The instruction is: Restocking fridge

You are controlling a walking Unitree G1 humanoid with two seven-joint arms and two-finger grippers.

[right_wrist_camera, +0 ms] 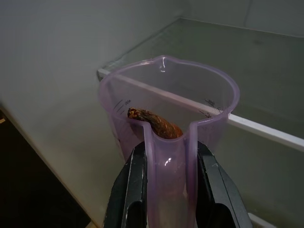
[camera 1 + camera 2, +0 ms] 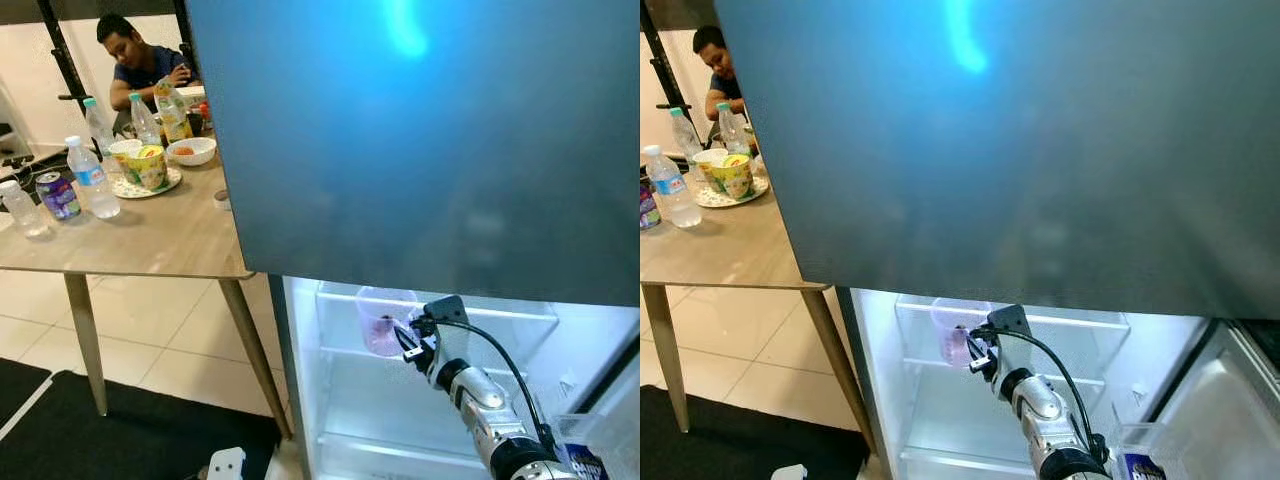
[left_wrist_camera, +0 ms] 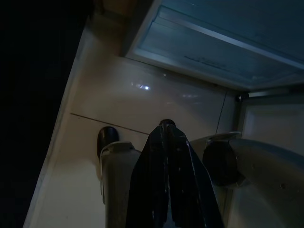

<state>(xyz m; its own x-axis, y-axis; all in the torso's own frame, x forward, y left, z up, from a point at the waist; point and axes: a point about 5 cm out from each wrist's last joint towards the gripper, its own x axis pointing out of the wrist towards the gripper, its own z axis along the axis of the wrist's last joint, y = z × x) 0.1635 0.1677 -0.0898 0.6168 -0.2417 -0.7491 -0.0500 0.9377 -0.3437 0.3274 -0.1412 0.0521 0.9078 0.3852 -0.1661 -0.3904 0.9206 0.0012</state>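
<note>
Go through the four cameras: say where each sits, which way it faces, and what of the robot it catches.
Left eye: on the head, looking forward and down at the open fridge and a table; right arm and right claw holding a purple jug.
Right eye: same head, same scene.
Left wrist: on the left arm, looking down at floor tiles and the fridge base; left claw shut.
Right wrist: on the right arm, facing into the fridge; fingers clamp the jug's handle.
Shared: both eye views and the right wrist show the jug.

Head views: bright fridge interior (image 2: 400, 400) lit from within; bluish glare streak on the fridge door (image 2: 405, 30), whose surface looks soft and hazy. Left wrist view dim, heavily shadowed. Right wrist view evenly lit, sharp.
</note>
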